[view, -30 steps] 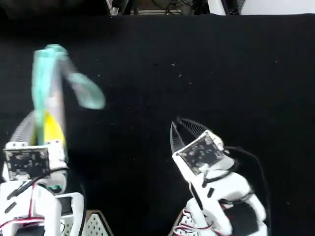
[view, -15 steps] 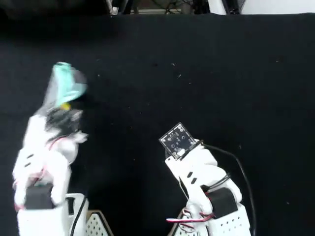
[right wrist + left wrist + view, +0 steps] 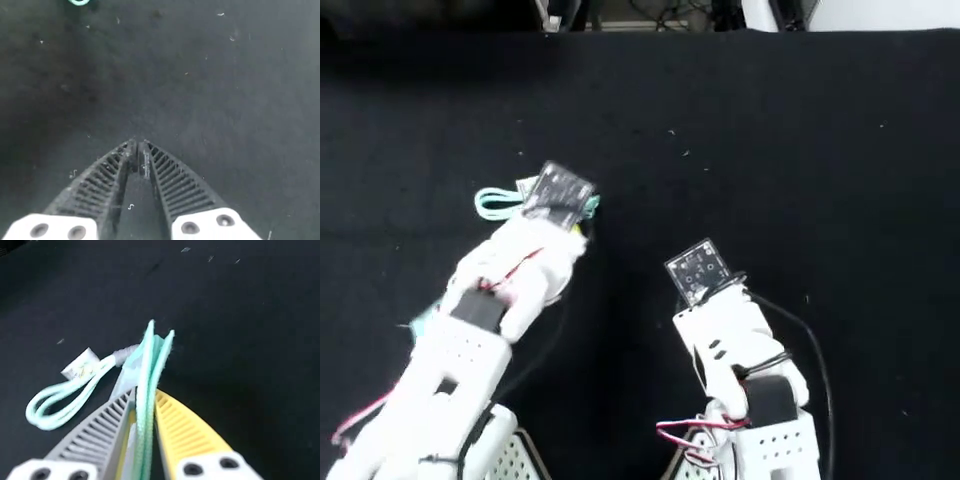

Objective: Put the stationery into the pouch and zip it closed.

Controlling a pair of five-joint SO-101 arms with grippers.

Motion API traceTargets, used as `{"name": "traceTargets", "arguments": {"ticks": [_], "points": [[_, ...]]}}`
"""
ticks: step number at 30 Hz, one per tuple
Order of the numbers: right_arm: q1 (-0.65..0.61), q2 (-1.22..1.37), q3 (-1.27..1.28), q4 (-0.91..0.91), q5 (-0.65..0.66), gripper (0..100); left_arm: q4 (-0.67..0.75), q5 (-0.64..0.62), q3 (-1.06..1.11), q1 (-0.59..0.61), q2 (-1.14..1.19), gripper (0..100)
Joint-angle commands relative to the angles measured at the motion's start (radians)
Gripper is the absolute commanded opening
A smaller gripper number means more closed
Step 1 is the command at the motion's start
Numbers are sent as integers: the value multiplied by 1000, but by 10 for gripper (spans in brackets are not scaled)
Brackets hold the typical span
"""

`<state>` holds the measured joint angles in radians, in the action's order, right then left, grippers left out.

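The pouch [image 3: 152,355] sits edge-on in your left gripper [image 3: 145,391], whose fingers are clamped on its teal fabric, over the black table [image 3: 800,150] left of centre. You hold only a thin edge, so a quick swing could twist it or let it slip out, and the dangling cord loop [image 3: 107,365] could snag. Your right gripper [image 3: 136,150] is pressed together on nothing. Count one pouch, one loop, one tag [image 3: 80,369]. Seen edge-on, the zip may be shut, but I cannot tell.
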<state>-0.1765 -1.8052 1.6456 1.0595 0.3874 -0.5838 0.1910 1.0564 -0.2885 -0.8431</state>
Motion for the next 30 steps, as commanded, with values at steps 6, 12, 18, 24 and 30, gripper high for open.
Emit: {"name": "traceTargets", "arguments": {"ticks": [6, 12, 18, 24, 30], "points": [[52, -76, 22, -46, -3, 15, -38, -104, -424, -105, 370, 67], [60, -76, 25, -40, -3, 14, -390, -262, -622, -107, 365, 318], [60, -76, 25, -44, -8, 14, -640, -304, -881, -120, 206, 263], [60, -76, 16, -37, -9, 13, -775, -301, -909, -12, -26, 244], [54, -76, -47, 31, -9, 13, -918, -137, -559, 302, -287, 30]]}}
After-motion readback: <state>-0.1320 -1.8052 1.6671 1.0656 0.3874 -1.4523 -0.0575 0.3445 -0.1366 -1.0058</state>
